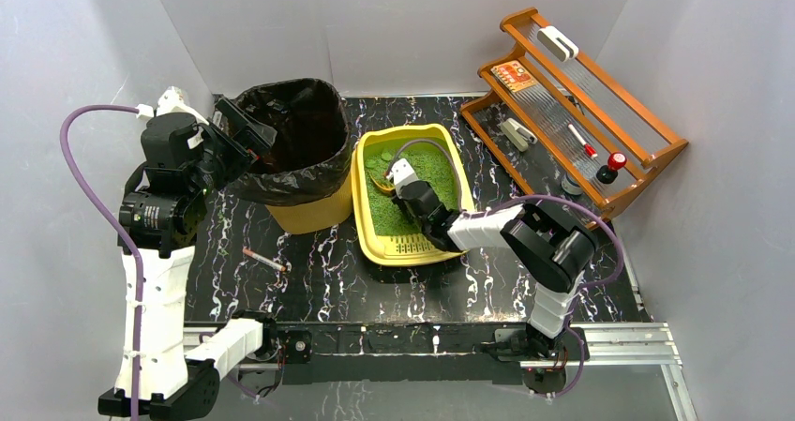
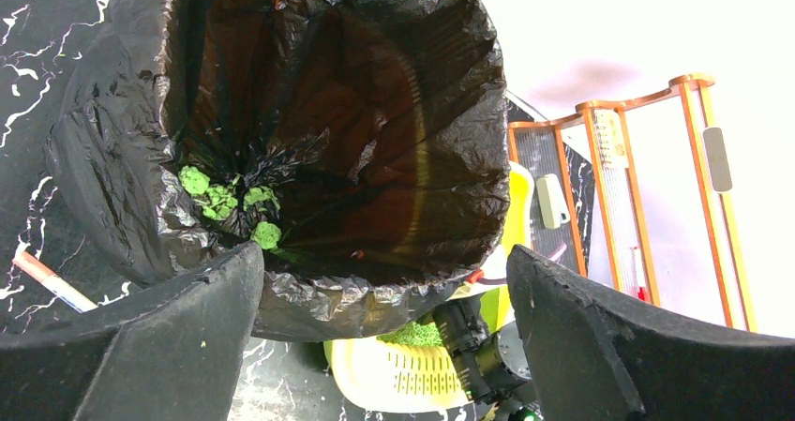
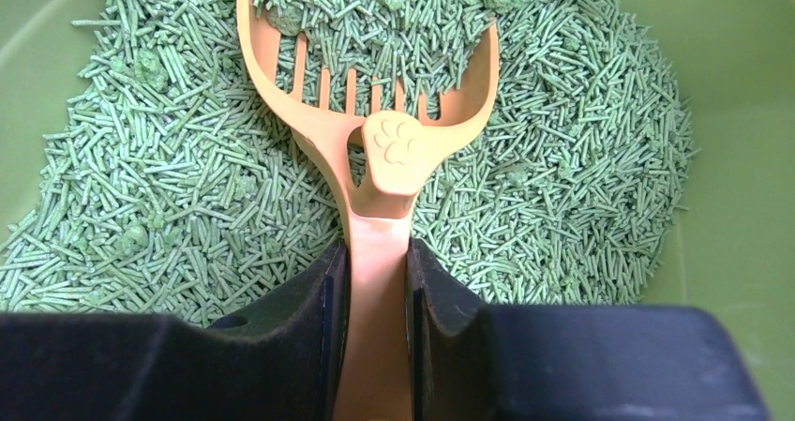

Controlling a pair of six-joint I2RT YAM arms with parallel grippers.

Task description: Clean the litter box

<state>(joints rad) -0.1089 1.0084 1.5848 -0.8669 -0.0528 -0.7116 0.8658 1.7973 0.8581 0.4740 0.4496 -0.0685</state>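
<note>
Layout from the top camera: the litter box [image 1: 410,248] sits mid-counter [image 1: 328,276], grate end toward me, just right of the yellow bin [image 1: 314,217] with its black bag [image 1: 291,149]. A wooden rack [image 1: 581,102] stands at the far right. A pen-like stick [image 1: 265,259] lies on the counter on the near side of the bin.

Left wrist camera adds what the top view cannot reach: green clumps [image 2: 225,201] low inside the bag.

Right wrist camera adds close detail: an orange scoop [image 3: 394,149] with a paw print on its neck. Its slotted head lies in the green litter [image 3: 562,158], with pellets heaped in it.

I note the left pincer [image 2: 384,257] is spread wide with nothing between its fingers. It sits at the bin's left rim and looks down into the bag.

I note the right pincer [image 3: 377,271] has its fingers pressed against both sides of the scoop's handle, pinching it.

The litter box lies directly under the right pincer, which hangs over the litter near the middle of the tray. The left pincer is well apart from the box, with the bin between them.
</note>
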